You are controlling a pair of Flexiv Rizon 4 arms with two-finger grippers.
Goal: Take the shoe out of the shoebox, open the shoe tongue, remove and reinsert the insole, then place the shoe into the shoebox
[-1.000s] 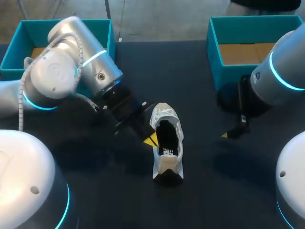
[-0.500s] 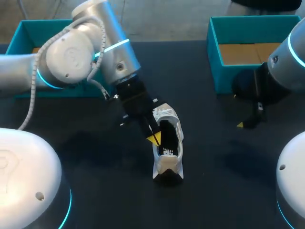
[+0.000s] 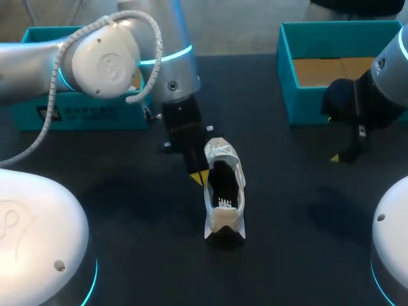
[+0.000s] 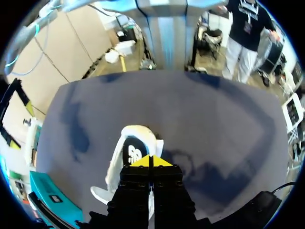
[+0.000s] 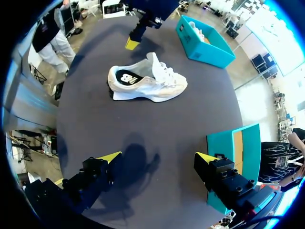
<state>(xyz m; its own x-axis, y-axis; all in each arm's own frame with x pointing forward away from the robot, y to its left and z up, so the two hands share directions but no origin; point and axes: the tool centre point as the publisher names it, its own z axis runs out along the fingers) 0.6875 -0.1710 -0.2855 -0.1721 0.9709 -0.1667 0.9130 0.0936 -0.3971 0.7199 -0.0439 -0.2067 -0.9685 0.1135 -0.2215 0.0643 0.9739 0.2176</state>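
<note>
A white sneaker (image 3: 224, 189) lies on the dark table, toe towards the far side, its tongue folded up and the dark insole showing in the opening. My left gripper (image 3: 199, 177) is shut and empty, its yellow tips right at the shoe's left rim. In the left wrist view the shut tips (image 4: 151, 161) hover over the sneaker (image 4: 125, 151) beside its opening. My right gripper (image 3: 340, 157) hangs well to the right of the shoe, near the right shoebox (image 3: 288, 70). Its fingers (image 5: 110, 156) stand wide open with nothing between them, and the sneaker (image 5: 147, 81) lies far ahead.
A second teal shoebox (image 3: 83, 116) stands at the far left, behind my left arm; in the right wrist view this box (image 5: 206, 47) holds something white. Bare dark tabletop (image 3: 299, 217) lies between the shoe and my right arm.
My left arm has swung round to the far side, its shut gripper staying at the shoe's left rim and shifting slightly farther. My right gripper has drawn back to the right, towards the right box.
</note>
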